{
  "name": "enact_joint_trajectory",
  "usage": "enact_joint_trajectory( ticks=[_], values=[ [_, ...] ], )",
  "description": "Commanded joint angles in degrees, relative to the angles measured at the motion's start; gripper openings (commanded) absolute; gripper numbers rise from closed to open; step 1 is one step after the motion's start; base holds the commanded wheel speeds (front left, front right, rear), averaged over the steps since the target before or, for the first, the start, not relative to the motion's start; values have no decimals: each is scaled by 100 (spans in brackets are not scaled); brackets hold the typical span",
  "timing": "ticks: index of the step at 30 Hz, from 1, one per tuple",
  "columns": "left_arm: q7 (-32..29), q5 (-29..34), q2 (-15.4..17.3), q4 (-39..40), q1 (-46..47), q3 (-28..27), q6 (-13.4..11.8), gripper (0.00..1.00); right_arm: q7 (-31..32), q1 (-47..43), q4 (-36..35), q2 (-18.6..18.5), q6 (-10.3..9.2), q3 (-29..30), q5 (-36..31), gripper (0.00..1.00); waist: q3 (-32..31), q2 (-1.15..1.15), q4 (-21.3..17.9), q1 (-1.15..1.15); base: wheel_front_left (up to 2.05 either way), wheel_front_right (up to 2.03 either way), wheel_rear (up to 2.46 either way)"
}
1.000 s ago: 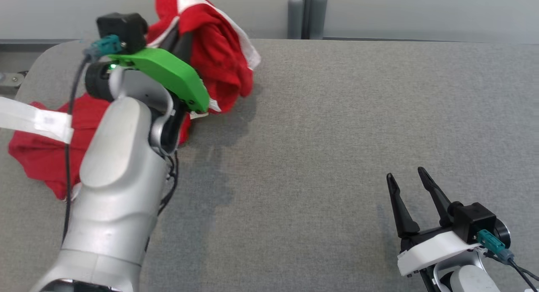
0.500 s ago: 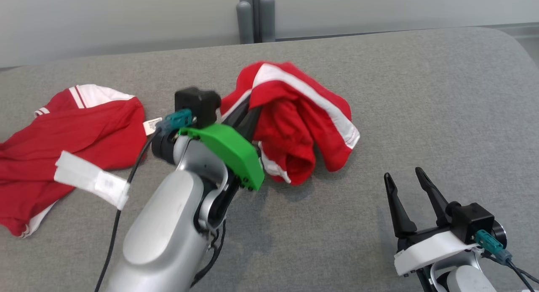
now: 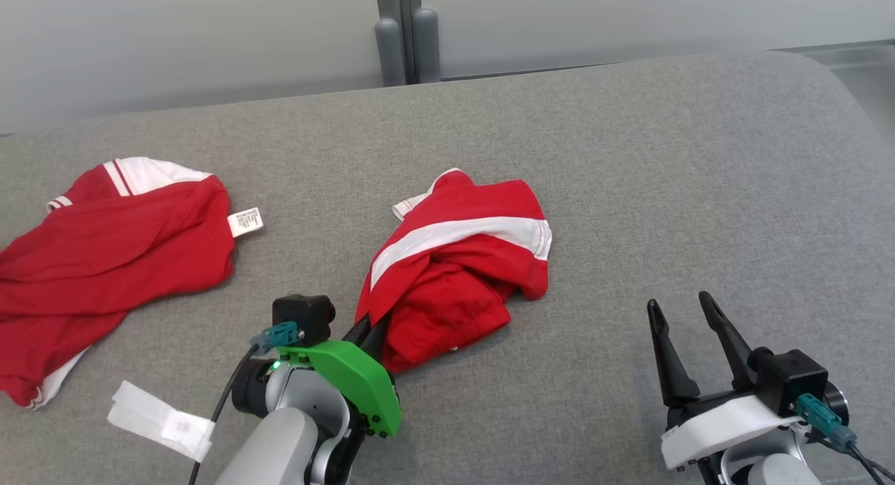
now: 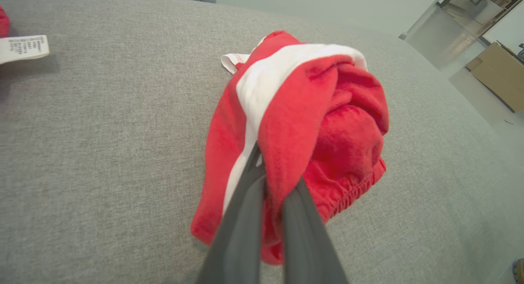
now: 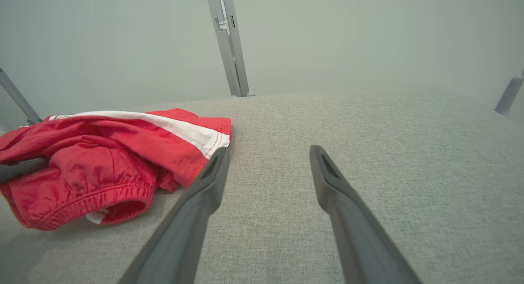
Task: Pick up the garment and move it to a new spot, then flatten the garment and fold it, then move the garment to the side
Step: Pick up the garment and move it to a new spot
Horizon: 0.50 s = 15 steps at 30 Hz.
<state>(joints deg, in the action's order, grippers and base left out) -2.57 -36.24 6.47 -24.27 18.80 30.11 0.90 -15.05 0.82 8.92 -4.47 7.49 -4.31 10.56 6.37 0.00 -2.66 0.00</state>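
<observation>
The red garment (image 3: 454,275), soft cloth with 1 white stripe, is lying bunched at the middle of the grey woven table (image 3: 629,191). The jaws of the left gripper (image 3: 370,331) are pinching its near fold; those of the right gripper (image 3: 679,303) are gaping wide, empty.

left claw (image 3: 368,333) pulled back nearer robot, crumpled red fabric garment with white stripe (image 3: 454,275) lowered from mid-air onto grey fabric worktop (image 3: 664,191), head camera turned
</observation>
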Motion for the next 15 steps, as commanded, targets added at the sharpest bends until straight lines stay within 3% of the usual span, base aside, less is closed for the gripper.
enact_joint_trajectory(
  ticks=[1,2,15],
  values=[
    [114,43,16,-71,-106,9,0,75,-20,-39,5,-9,0,-6,-1,100,-72,0,64,0,0,0,0],
    [199,58,23,-116,-125,6,-9,99,-20,-20,12,-17,0,-28,-5,100,-82,0,70,0,0,0,0],
    [1325,371,308,-311,-409,-211,-325,100,-20,-39,-19,-198,0,-56,-62,100,-338,0,293,0,0,0,0]
  ],
)
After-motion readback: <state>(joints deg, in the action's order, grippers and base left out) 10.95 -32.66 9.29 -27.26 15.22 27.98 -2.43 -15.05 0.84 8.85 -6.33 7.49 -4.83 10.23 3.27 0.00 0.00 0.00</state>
